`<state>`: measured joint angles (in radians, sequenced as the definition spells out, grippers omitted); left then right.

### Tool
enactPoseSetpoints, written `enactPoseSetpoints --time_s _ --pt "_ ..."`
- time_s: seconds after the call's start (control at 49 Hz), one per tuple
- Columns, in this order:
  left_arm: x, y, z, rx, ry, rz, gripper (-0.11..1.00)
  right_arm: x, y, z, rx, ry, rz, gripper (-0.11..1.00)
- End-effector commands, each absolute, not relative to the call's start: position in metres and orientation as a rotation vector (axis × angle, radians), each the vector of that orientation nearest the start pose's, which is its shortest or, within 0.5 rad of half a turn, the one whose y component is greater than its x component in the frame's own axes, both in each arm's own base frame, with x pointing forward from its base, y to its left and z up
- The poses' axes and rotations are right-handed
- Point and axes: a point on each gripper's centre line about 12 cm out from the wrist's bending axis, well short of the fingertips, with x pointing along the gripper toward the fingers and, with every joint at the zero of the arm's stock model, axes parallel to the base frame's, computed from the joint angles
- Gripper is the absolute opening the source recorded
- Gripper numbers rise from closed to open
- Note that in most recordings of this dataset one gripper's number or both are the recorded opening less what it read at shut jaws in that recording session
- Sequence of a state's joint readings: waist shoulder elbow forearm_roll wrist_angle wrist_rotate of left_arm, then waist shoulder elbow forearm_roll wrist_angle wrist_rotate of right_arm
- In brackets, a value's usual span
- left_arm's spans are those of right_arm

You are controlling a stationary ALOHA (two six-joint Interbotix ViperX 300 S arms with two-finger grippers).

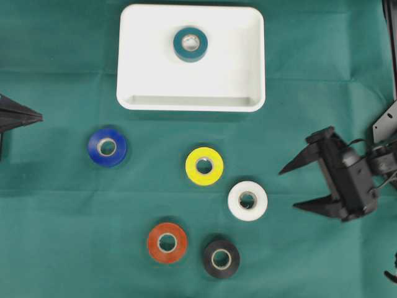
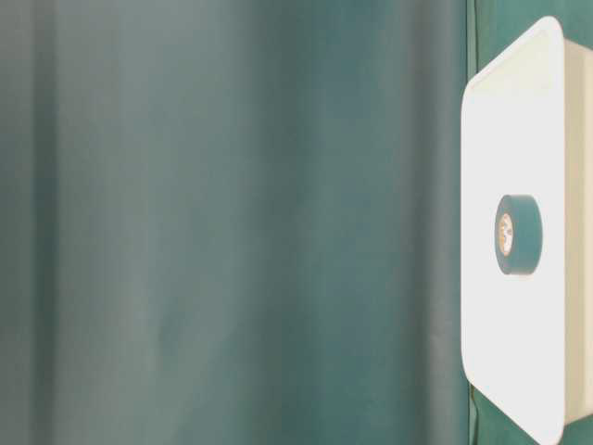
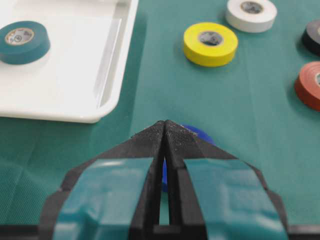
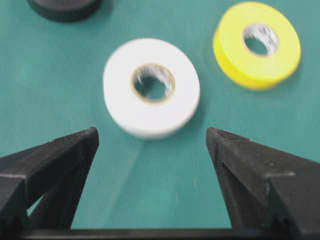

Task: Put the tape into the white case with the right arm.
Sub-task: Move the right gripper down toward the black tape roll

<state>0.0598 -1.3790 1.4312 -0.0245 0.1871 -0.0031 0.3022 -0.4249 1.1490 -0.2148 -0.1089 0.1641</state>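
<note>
The white case (image 1: 149, 62) lies at the top middle of the green cloth with a teal tape (image 1: 180, 45) inside; the table-level view shows the case (image 2: 519, 111) and that roll (image 2: 526, 235) too. Several tape rolls lie loose on the cloth below it: blue (image 1: 96, 148), yellow (image 1: 192, 166), white (image 1: 236, 200), red (image 1: 154, 243) and black (image 1: 209, 259). My right gripper (image 1: 288, 188) is open, just right of the white tape, holding nothing. In the right wrist view the white tape (image 4: 185, 92) lies just beyond the open right gripper (image 4: 152, 132). My left gripper (image 1: 38, 115) is shut at the left edge.
In the left wrist view the shut left gripper (image 3: 165, 122) hides most of the blue roll (image 3: 200, 133). The yellow roll (image 4: 235, 55) and the black roll (image 4: 62, 7) flank the white one in the right wrist view. A metal bracket (image 1: 386, 121) stands at the right edge.
</note>
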Motion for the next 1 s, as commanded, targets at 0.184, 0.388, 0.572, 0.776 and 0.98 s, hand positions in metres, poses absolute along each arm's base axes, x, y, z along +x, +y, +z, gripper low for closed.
enactPoseSetpoints --time_s 0.184,0.388,0.572,0.776,0.98 --pt "0.133 0.008 0.204 -0.035 0.225 0.063 0.01 0.286 0.111 0.16 -0.149 0.598 0.392 0.61" --pt "0.132 0.008 0.204 -0.036 0.226 0.063 0.01 0.318 0.135 0.158 -0.159 0.6 0.424 0.61" --pt "0.132 0.008 0.203 -0.036 0.228 0.063 0.01 0.343 0.155 0.151 -0.167 0.606 0.446 0.61" --pt "0.132 0.008 0.204 -0.035 0.226 0.063 0.01 0.362 0.176 0.149 -0.174 0.595 0.474 0.61" --pt "0.132 0.008 0.204 -0.035 0.226 0.063 0.01 0.374 0.187 0.142 -0.178 0.599 0.482 0.61"
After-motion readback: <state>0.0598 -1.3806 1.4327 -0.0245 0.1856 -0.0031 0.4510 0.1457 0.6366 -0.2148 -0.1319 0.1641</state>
